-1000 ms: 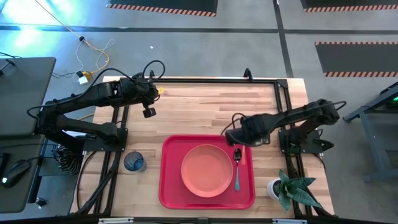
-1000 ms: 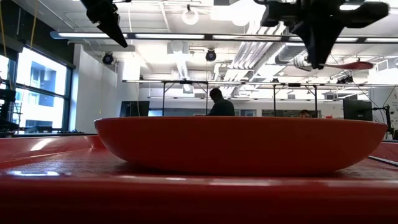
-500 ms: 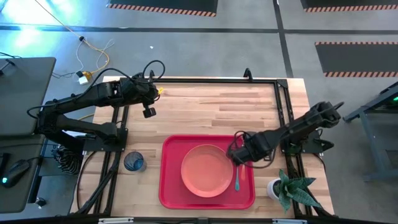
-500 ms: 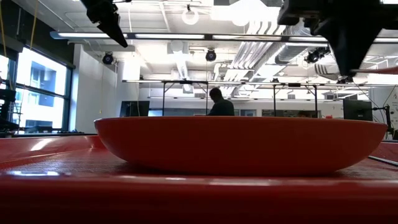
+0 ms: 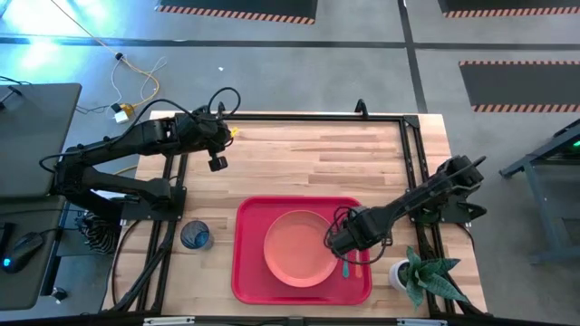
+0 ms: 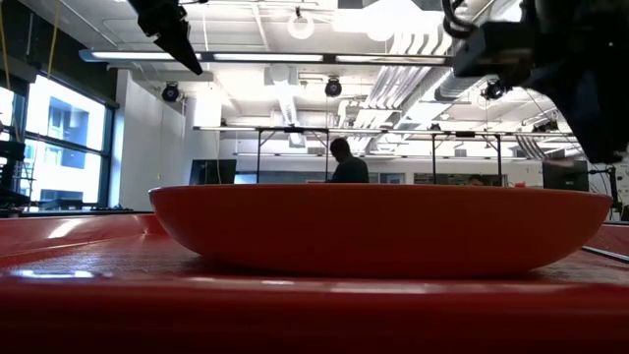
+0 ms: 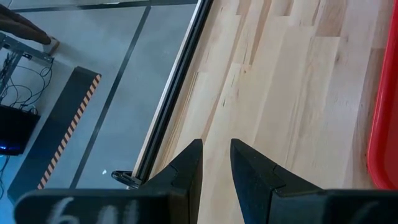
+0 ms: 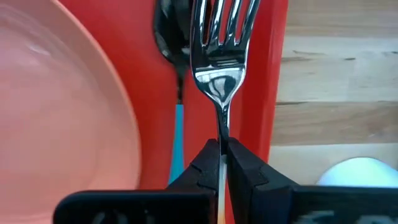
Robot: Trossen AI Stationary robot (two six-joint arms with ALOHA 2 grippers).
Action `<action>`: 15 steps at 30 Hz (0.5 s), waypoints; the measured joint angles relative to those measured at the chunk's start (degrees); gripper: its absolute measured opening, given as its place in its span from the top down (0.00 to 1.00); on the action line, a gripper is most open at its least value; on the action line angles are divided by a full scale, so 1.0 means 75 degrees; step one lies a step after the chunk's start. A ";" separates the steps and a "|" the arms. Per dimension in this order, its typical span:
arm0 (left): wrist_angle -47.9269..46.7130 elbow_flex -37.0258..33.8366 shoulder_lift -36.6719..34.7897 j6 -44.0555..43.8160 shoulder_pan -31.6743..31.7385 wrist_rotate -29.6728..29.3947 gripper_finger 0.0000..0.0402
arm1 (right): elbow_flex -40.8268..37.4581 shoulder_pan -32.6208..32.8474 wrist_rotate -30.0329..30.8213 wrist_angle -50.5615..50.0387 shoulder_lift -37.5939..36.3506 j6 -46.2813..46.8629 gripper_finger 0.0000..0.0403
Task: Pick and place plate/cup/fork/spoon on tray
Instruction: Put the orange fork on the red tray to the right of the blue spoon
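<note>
The red tray (image 5: pixel 249 272) lies at the table's near middle, with the salmon plate (image 5: pixel 299 247) on it. The blue-handled spoon (image 8: pixel 176 134) lies on the tray's right strip, beside the plate (image 8: pixel 62 112). My right gripper (image 5: pixel 341 244) is over that strip, shut on the fork (image 8: pixel 217 37). The fork's tines hang over the tray (image 8: pixel 264 93), next to the spoon's bowl (image 8: pixel 169 34). The blue cup (image 5: pixel 195 236) stands on the table left of the tray. My left gripper (image 5: pixel 216 163) hovers over the table's far left, empty, its fingers (image 7: pixel 186 171) a narrow gap apart. My right gripper pinches the fork's thin metal neck (image 8: pixel 222 127), just behind the tines, between its two fingertips (image 8: pixel 205 158). The fingers don't fully hide the handle. The tines stick out past the fingertips, over the tray's right strip. The fork is clear of the plate.
A small white pot (image 5: pixel 400 272) with a green plant (image 5: pixel 430 276) stands at the table's near right corner, close to the tray's right rim. The pot also shows in the right wrist view (image 8: pixel 357 171). Bare wood lies beyond the tray (image 5: pixel 317 154). People show far off in the room (image 6: pixel 346 162).
My right gripper, shut on the fork, has gone from the tray's far right corner toward the table's near edge. It now stands over the tray's right strip, above the spoon and beside the plate. The spoon, plate and cup have stayed in place.
</note>
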 joint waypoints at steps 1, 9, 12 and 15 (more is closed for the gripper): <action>0.0002 0.0000 0.0000 0.0000 0.0001 0.0007 0.82 | 0.0000 0.0000 -0.0089 0.0000 0.0092 -0.0062 1.00; 0.0000 0.0000 0.0003 0.0000 0.0003 0.0105 0.82 | 0.0000 -0.0003 -0.0417 0.0056 0.0653 -0.0279 1.00; 0.0000 0.0000 0.0003 0.0000 0.0001 0.0105 0.82 | 0.0000 -0.0008 -0.0420 0.0074 0.0746 -0.0278 1.00; -0.0002 0.0000 0.0003 0.0000 0.0000 0.0105 0.82 | 0.0000 -0.0024 -0.0511 0.0082 0.0875 -0.0280 1.00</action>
